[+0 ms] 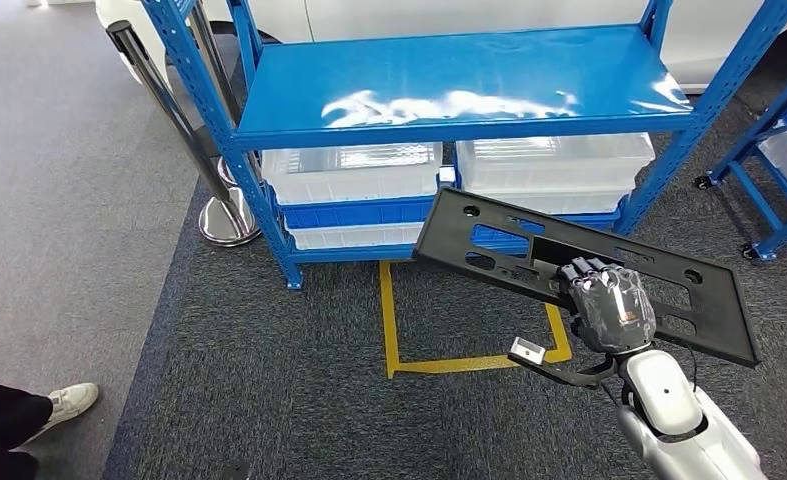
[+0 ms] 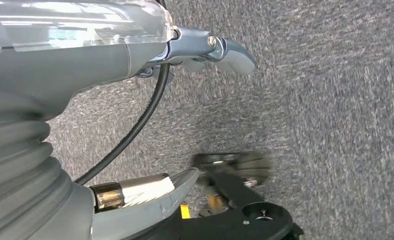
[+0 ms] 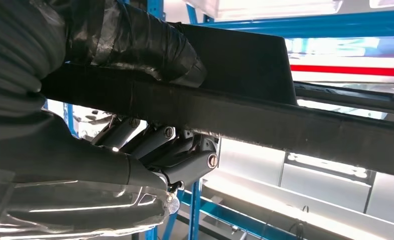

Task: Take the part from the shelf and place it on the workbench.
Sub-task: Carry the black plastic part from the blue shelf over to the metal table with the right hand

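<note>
Item: black part (image 1: 529, 250), a long flat plastic panel with rectangular cut-outs and round holes. Location: held in the air in front of the blue shelf (image 1: 449, 85), tilted, its far end toward the shelf's lower tiers and its near end lower to the robot's right. It hangs over dark grey carpet (image 1: 299, 400) and a yellow tape square (image 1: 389, 330) on the floor.

Holder: right hand (image 1: 609, 305), gripping the part near the middle of its near long edge. In the right wrist view the thumb (image 3: 149, 45) lies across one face of the panel (image 3: 265, 110), and the fingers (image 3: 184, 155) curl against the opposite face, so the edge sits clamped between them.

Left hand (image 2: 134, 55): seen in its wrist view over carpet; one fingertip shows extended, but the frame is blurred and whether the hand is spread or curled cannot be told.

Shelf contents: top tier bare blue; lower tiers carry clear plastic bins (image 1: 354, 170).

Surroundings: chrome stanchion post (image 1: 184, 125) with round base beside the shelf's left upright; a person's white shoe (image 1: 69, 400) at the lower left; a second blue rack (image 1: 779, 160) to the right.
</note>
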You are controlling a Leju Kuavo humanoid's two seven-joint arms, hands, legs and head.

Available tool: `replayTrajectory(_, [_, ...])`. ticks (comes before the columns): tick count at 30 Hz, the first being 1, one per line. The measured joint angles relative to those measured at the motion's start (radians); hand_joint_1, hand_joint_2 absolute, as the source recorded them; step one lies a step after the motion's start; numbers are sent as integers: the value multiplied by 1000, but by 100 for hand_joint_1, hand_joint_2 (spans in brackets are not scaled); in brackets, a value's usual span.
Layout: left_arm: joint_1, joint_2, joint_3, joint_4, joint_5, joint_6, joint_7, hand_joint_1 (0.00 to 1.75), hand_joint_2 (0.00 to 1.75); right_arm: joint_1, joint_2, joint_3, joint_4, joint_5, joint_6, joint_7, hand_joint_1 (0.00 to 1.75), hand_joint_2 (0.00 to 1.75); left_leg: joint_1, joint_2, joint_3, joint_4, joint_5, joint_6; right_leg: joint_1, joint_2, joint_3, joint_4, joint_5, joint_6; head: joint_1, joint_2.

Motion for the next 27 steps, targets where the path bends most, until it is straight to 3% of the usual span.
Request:
replayTrajectory(1, [-1, 0, 0, 0, -1, 0, 0, 0, 175, 1, 0, 0, 0, 7, 0, 5, 175, 175, -2, 0, 5, 32, -6, 5, 6, -1, -10, 1, 8, -3, 0, 0])
replayTrajectory(2, [-1, 0, 0, 0, -2, -1, 1, 0, 175, 1, 0, -1, 1, 14, 0, 8, 175, 175, -5, 0, 27, 31, 7, 14, 13, -1, -20, 1, 17, -6, 0, 0])
replayTrajectory(3, [-1, 0, 0, 0, -4, -1, 1, 0, 175, 2, 0, -2, 1, 18, 0, 10, 175, 175, -12, -1, 65, -7, 31, 29, 21, 0, -28, 1, 25, -8, 0, 0])
replayTrajectory(4, [-2, 0, 0, 0, -5, -1, 2, 0, 175, 2, 0, -3, 0, 21, 0, 11, 175, 175, -22, -2, 116, -71, 52, 51, 26, 1, -36, 0, 33, -11, 0, 0])
replayTrajectory(5, [-3, 4, 0, 0, -5, -1, 2, 0, 175, 2, 0, -4, 0, 21, 0, 12, 175, 175, -33, -3, 167, -144, 59, 76, 30, 1, -41, -1, 42, -12, 2, 0])
replayTrajectory(6, [-4, 6, 0, 0, -7, 0, 2, 0, 175, 3, 1, -4, 0, 22, -1, 13, 175, 175, -41, -3, 208, -209, 60, 93, 29, 0, -44, -4, 51, -10, 2, 0])
replayTrajectory(7, [-6, 8, 1, -1, -7, 0, 2, 0, 175, 3, 1, -5, 1, 22, -1, 14, 175, 175, -49, -3, 232, -252, 58, 104, 24, -1, -45, -9, 61, -7, 3, 0])
replayTrajectory(8, [-6, 10, 1, -1, -8, 0, 2, 0, 175, 3, 1, -5, 1, 22, -1, 14, 175, 175, -53, -2, 240, -275, 59, 107, 20, -3, -46, -16, 72, -1, 3, 0])
replayTrajectory(10, [-7, 8, 1, 0, -8, 1, 2, 0, 175, 5, 1, -6, 1, 22, -1, 14, 175, 175, -55, -2, 240, -307, 95, 105, 15, -2, -47, -35, 92, 7, 1, 0])
replayTrajectory(11, [-7, 7, 1, 0, -8, 1, 2, 0, 175, 6, 0, -6, 1, 22, -1, 13, 175, 175, -51, -1, 238, -327, 116, 104, 16, 1, -50, -36, 81, 12, 1, 0])
replayTrajectory(12, [-7, 6, 1, 0, -8, 1, 3, 0, 175, 6, -1, -8, 2, 23, -1, 13, 175, 175, -46, 1, 233, -344, 138, 103, 17, 3, -56, -21, 50, 17, 2, 0])
replayTrajectory(13, [-8, 6, 1, 0, -8, 1, 3, 0, 175, 6, -2, -9, 2, 23, -1, 14, 175, 175, -40, 2, 223, -353, 155, 98, 16, 6, -64, 14, 0, 22, 2, 0])
replayTrajectory(15, [-8, 4, 2, 0, -8, 1, 4, 0, 175, 5, -3, -12, 3, 24, -2, 14, 175, 175, -34, 3, 188, -346, 177, 90, 8, 7, -80, 126, -94, 36, 2, 0])
replayTrajectory(16, [-9, 2, 2, 0, -9, 1, 4, 0, 175, 6, -4, -13, 3, 25, -2, 14, 175, 175, -30, 4, 168, -338, 186, 84, 3, 6, -82, 178, -108, 44, 2, 0])
replayTrajectory(17, [-9, 1, 2, 0, -9, 1, 4, 0, 175, 6, -4, -13, 3, 25, -2, 15, 175, 175, -25, 5, 146, -326, 194, 77, -3, 6, -76, 211, -96, 53, 2, 0])
replayTrajectory(18, [-9, 0, 2, 0, -9, 1, 4, 0, 175, 7, -4, -13, 4, 25, -2, 15, 175, 175, -18, 6, 122, -311, 201, 70, -9, 6, -58, 217, -65, 63, 2, 0])
replayTrajectory(19, [-10, 0, 2, 0, -9, 1, 4, 0, 175, 7, -4, -13, 4, 26, -2, 16, 175, 175, -11, 7, 96, -293, 206, 62, -18, 6, -25, 192, -35, 75, 2, 0])
replayTrajectory(20, [-10, 0, 2, 0, -9, 1, 4, 0, 175, 7, -3, -14, 4, 27, -3, 17, 175, 175, -5, 7, 70, -272, 210, 53, -24, 6, 15, 144, -33, 90, 3, 0])
replayTrajectory(21, [-11, 1, 3, 0, -9, 1, 4, 0, 175, 6, -3, -14, 4, 28, -3, 18, 175, 175, -2, 7, 48, -251, 213, 44, -26, 9, 54, 88, -49, 95, 4, 0])
replayTrajectory(23, [-11, 2, 4, -1, -9, 2, 4, 0, 175, 9, -3, -16, 3, 33, -5, 21, 175, 175, -6, 3, 21, -224, 224, 30, -24, 13, 89, 22, -94, 84, 4, 0])
replayTrajectory(25, [-6, 2, 4, 0, -9, 2, 4, 0, 175, 16, -3, -18, 3, 36, -7, 24, 175, 175, -8, -2, 10, -222, 240, 22, -23, 12, 74, 23, -85, 54, 4, 0])
replayTrajectory(26, [-3, 2, 5, 0, -9, 2, 5, 0, 175, 18, -2, -18, 4, 37, -8, 24, 175, 175, -6, -2, 3, -217, 231, 18, -23, 9, 62, 26, -76, 43, 4, 0])
replayTrajectory(27, [0, 2, 5, 0, -9, 2, 5, 0, 175, 19, -2, -18, 4, 38, -8, 25, 175, 175, -4, -3, -6, -200, 202, 13, -22, 6, 49, 27, -64, 33, 4, 0])
